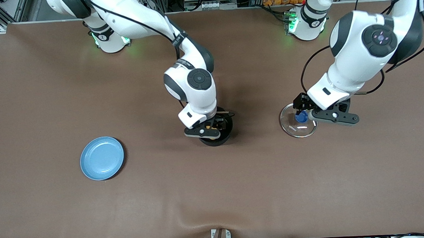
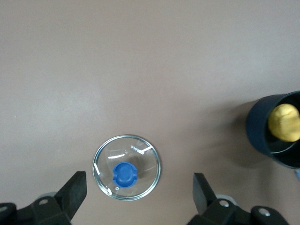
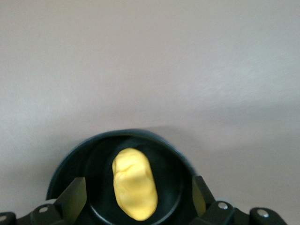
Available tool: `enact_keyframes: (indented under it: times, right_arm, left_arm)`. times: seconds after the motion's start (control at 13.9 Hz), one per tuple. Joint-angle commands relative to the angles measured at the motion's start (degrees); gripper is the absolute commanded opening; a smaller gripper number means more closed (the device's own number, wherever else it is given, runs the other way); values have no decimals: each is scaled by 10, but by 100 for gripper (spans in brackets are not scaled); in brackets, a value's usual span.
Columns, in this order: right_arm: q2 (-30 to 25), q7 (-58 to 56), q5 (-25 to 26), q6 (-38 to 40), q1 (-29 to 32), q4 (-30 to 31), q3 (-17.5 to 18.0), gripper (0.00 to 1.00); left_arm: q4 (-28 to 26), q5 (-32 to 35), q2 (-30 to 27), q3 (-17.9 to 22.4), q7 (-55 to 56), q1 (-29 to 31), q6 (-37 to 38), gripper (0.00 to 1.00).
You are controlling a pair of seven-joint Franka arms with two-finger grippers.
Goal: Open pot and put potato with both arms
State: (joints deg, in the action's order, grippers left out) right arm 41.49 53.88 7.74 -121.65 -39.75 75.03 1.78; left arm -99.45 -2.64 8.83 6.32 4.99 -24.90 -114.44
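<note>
Lifting straight up is what the right gripper [image 3: 136, 197] needs now, its fingers spread wide of the potato [image 3: 134, 183] lying in the pot [image 1: 216, 133] mid-table, while the left gripper [image 2: 139, 199], also spread, hovers over the lid [image 2: 127, 167] on the table toward its arm's end.

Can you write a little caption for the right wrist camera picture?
Open right gripper hangs over the black pot, with the yellow potato lying inside.
</note>
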Motion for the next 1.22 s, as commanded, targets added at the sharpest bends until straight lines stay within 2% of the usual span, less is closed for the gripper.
enact_keyframes:
  times: [0.0, 0.22, 0.29, 0.36, 0.5, 0.58, 0.65, 0.93, 1.15]
  right_arm:
    - [-48, -52, 1, 45, 42, 1, 9, 100]
    - [-101, -69, 1, 108, 84, 4, 9, 100]
    - [-117, -69, 1, 123, 99, 4, 9, 100]
    - [-130, -71, 1, 135, 114, 4, 9, 100]
    - [-156, -123, 1, 173, 143, 4, 9, 100]
    - [-169, -160, 1, 195, 164, 4, 9, 100]
    - [-180, -197, 0, 209, 184, 5, 9, 100]
    - [-228, -285, -31, 269, 249, 14, 10, 100]
    - [-283, -355, -43, 275, 302, 55, 10, 100]
  left_arm:
    - [71, -4, 4, -3, 27, -2, 58, 100]
    - [136, 12, -4, -2, 38, 3, 131, 100]
    - [142, 26, -10, -4, 38, 15, 140, 100]
    - [142, 32, -19, -27, 37, 50, 141, 100]
    - [143, 43, -32, -134, 37, 164, 141, 100]
    - [142, 55, -37, -167, 37, 202, 141, 100]
    - [142, 56, -42, -180, 37, 221, 141, 100]
    - [143, 57, -57, -175, 37, 222, 147, 100]
    - [153, 55, -54, -177, 37, 223, 163, 100]
